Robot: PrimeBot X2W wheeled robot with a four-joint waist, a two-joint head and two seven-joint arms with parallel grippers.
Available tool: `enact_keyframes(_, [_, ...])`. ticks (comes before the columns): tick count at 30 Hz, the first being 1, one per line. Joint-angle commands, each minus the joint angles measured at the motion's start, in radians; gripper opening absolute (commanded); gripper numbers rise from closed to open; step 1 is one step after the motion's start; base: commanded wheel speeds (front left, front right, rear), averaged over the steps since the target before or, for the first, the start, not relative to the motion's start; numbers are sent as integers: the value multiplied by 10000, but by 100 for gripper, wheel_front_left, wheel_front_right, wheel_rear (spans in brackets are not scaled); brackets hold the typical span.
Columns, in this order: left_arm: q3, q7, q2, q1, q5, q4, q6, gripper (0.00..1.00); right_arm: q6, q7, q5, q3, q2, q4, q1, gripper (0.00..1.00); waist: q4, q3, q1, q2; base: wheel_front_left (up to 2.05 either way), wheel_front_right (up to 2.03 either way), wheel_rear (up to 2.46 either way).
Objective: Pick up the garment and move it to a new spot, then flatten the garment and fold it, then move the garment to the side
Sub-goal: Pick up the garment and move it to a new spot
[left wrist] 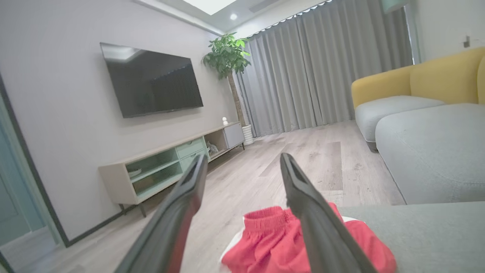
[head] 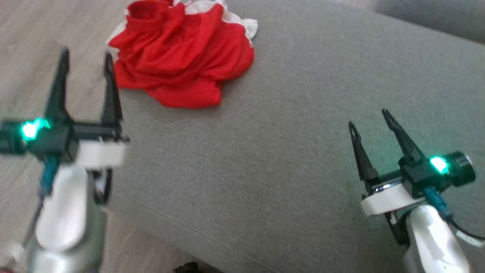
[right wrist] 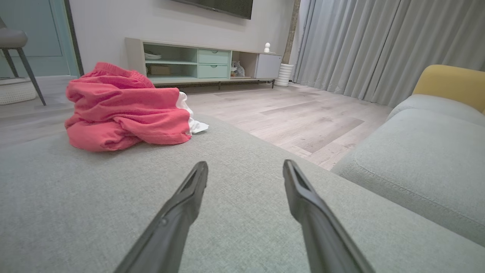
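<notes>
The left gripper point(head: 87, 54) has its two dark fingers spread wide with nothing between them. It is released, not grasping. It hangs at the left border of the grey cushion point(head: 288, 159), partly over the wooden floor point(head: 34, 41), and its fingers point toward the garment point(head: 182, 57). In the left wrist view the red cloth lies just below and ahead of the fingers, so I judge that this arm is placed here to come down on the heap from its near side. Whether a fingertip touches the cloth I cannot tell, because the head view is a little blurred there.

The right gripper point(head: 369, 118) is also fully released and empty. It is held low over the bare part of the cushion, well apart from the garment. Probably it is kept there so that it does not stand in the way of the other arm, and so that it can help when the cloth must be spread.

The garment is a crumpled red heap with some white fabric at its far edge, and a ribbed waistband point(left wrist: 265, 219) shows on top. It sits on the far left part of the cushion, near the edge by the floor. This place leaves little room for flattening — so the first step, lifting it to a new spot on the open middle, is not yet done.
</notes>
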Motion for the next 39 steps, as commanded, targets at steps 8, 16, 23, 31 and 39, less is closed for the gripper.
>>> enact_keyframes(8, [125,392,1292,-3731,488,3225,-273,100,-7,-107,-233,339,-702,-622,-1009,100,-1346,1619,-2,0,0,0,0])
enact_keyframes(16, [-11,1911,1601,-6257,465,6355,-468,100,-7,-107,-375,364,-1022,-907,-1493,100,-2165,2698,-2,0,0,0,0])
enact_keyframes(23, [-7,2941,2200,-6904,110,8551,-730,100,-7,-107,-408,259,-982,-1050,-1668,100,-2633,3074,-2,0,0,0,0])
enact_keyframes(31, [160,2306,2476,-7086,-45,9479,-168,0,-7,-107,-438,128,-913,-1028,-1743,100,-2570,3183,-2,0,0,0,0])
enact_keyframes(39, [378,1097,2461,-7589,-576,9653,-478,0,-7,-107,-227,542,-612,-889,-1512,100,-2656,2146,-2,0,0,0,0])
